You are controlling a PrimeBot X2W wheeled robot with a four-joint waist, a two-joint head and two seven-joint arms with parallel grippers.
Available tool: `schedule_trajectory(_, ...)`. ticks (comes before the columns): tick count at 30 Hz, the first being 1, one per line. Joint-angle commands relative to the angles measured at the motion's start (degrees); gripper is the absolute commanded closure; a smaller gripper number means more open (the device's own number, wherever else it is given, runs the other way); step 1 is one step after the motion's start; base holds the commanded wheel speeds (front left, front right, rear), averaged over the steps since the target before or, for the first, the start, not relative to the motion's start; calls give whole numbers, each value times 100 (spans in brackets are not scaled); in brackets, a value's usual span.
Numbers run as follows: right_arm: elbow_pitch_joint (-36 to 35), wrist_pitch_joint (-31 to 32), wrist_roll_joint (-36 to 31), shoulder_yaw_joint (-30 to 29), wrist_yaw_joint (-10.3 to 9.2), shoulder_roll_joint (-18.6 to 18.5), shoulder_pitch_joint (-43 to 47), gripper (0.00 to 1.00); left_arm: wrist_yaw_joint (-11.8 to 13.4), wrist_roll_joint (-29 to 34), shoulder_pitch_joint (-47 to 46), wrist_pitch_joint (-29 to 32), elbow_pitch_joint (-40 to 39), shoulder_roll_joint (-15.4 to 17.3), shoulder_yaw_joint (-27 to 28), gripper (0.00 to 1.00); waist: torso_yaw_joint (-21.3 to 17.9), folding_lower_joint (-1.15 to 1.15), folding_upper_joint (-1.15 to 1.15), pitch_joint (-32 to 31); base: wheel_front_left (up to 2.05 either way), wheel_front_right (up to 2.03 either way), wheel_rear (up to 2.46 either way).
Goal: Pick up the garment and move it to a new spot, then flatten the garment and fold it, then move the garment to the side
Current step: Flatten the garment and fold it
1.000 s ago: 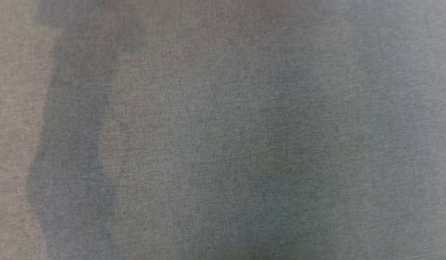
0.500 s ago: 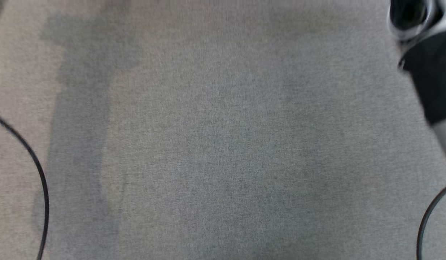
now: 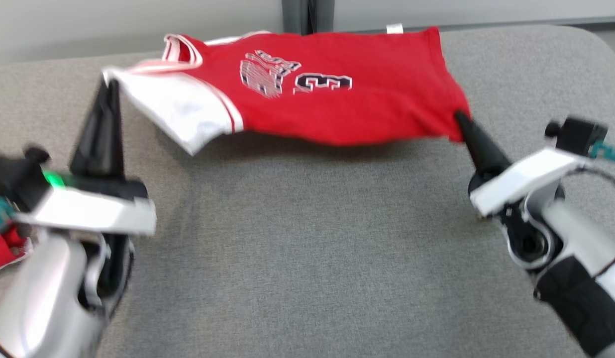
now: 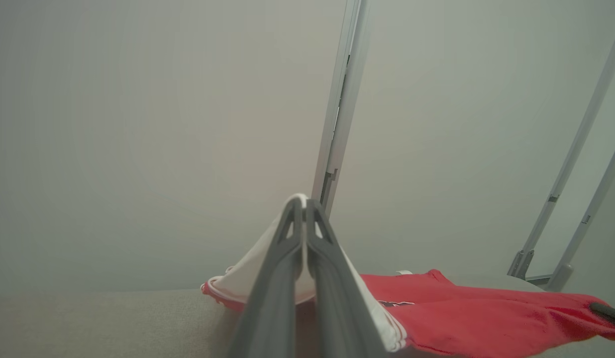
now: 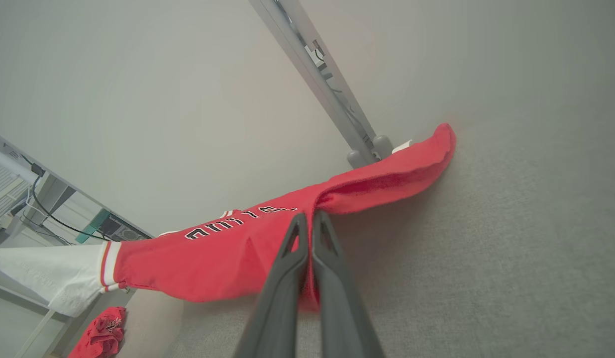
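Where the head view looks down on the grey padded surface (image 3: 307, 258), the red garment (image 3: 327, 99) is stretched between both arms near the back edge. The left gripper (image 3: 108, 87) pinches its white sleeve and the right gripper (image 3: 459, 118) its red hem corner. Along the left wrist view, the left gripper (image 4: 303, 203) is clamped tight on white sleeve cloth. Along the right wrist view, the right gripper (image 5: 310, 216) is closed on a red fold of the garment (image 5: 203, 263), well above the surface.
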Motion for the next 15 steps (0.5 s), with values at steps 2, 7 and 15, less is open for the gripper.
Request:
schedule_trajectory(2, -161, -92, 58, 110, 1, -103, 448, 100, 158, 211, 660, -23, -269, -36, 120, 100, 84, 0, 0, -227, 0, 0, 0)
schedule_trajectory(7, -270, -185, 159, 158, 1, -168, 1077, 100, 222, 242, 1521, -23, -476, -303, 284, 100, 132, 0, 0, -429, 0, 0, 0)
schedule_trajectory(15, -165, -237, 235, 146, 1, -338, 2064, 100, 202, 177, 2929, -23, -528, -856, 599, 100, 232, 0, 0, -885, 0, 0, 0)
